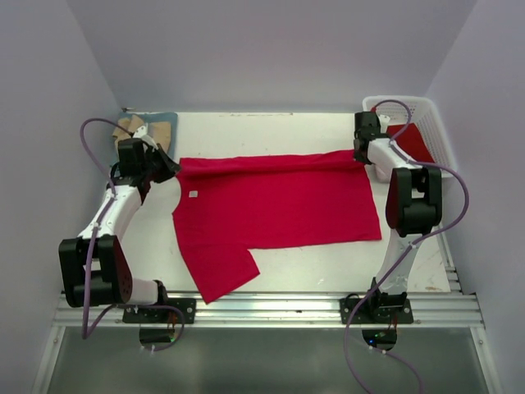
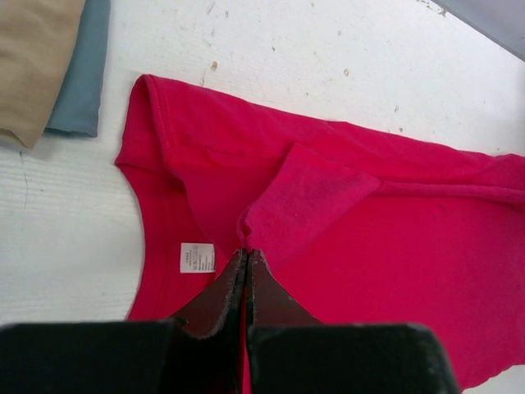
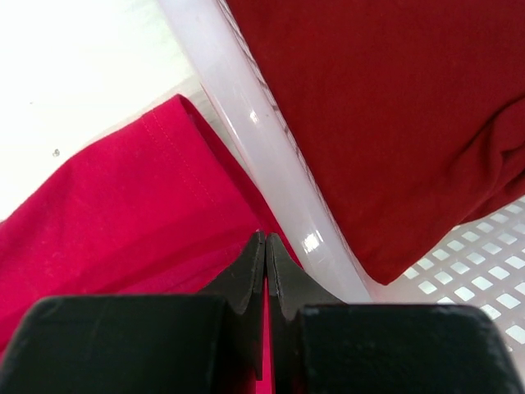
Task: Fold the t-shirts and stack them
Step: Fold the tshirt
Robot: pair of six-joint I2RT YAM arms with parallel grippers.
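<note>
A bright red t-shirt [image 1: 279, 209] lies spread across the table, its far edge folded over into a long strip. Its white neck tag [image 2: 197, 257] shows near the collar. My left gripper [image 1: 162, 168] is at the strip's left end by the collar, and its jaws [image 2: 246, 253] are shut on a puckered fold of the red cloth [image 2: 303, 197]. My right gripper [image 1: 362, 153] is at the strip's right end beside the basket, shut [image 3: 267, 236] on the red shirt's hemmed corner [image 3: 148, 205]. A folded tan t-shirt [image 2: 33, 57] lies on a blue-grey one [image 2: 82, 74] at the far left corner.
A white lattice basket [image 1: 426, 111] stands at the far right corner, its rim [image 3: 271, 156] just past my right fingertips, with a darker red shirt [image 3: 394, 107] inside. One sleeve of the spread shirt [image 1: 221, 275] reaches toward the near table edge.
</note>
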